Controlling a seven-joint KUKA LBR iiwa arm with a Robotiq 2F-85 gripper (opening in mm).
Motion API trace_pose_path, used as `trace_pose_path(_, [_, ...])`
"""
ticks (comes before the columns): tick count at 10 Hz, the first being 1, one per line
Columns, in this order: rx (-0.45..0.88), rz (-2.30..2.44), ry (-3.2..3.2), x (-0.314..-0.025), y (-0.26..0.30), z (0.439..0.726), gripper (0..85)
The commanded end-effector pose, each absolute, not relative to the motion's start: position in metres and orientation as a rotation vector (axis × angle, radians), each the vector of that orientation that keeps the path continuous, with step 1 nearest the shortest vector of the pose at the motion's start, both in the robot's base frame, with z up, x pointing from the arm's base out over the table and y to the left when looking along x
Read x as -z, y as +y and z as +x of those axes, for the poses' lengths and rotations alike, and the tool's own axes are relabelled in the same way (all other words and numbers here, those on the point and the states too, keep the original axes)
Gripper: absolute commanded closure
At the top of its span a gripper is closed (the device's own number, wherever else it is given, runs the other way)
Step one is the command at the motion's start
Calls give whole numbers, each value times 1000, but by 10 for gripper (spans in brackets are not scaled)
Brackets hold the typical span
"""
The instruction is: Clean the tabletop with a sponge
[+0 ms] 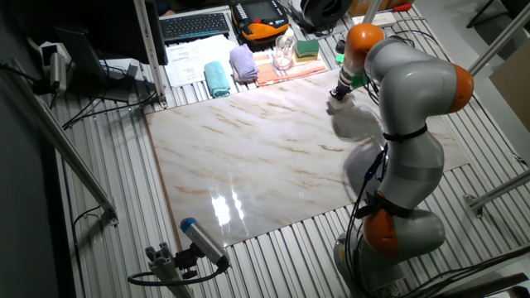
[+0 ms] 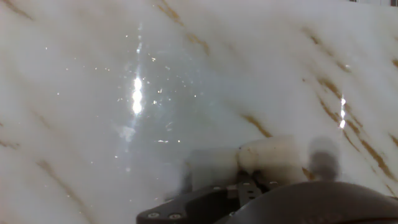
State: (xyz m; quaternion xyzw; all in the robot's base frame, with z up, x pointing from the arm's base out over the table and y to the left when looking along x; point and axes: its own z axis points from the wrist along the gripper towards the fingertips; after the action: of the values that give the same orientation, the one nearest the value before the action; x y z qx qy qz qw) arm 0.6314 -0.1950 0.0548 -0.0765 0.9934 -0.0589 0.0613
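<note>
A small cream sponge (image 2: 272,155) sits pinched in the gripper (image 1: 339,98), low over the marble tabletop (image 1: 273,157) near its far right corner, contact unclear. To wipe well, press it flat and sweep overlapping strokes toward the near left corner, staying clear of the folded cloths (image 1: 230,69) beyond the far edge

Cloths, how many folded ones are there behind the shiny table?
2. The teal cloth and the lilac cloth lie side by side just beyond the tabletop's far edge. The arm could hide more.
</note>
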Motion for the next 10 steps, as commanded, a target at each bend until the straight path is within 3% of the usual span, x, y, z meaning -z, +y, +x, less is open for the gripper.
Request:
trace_pose_path(1, [171,-271,2998,-53,-204,635,850])
trace_pose_path(10, [248,-429,3018,-43,-219,650,850])
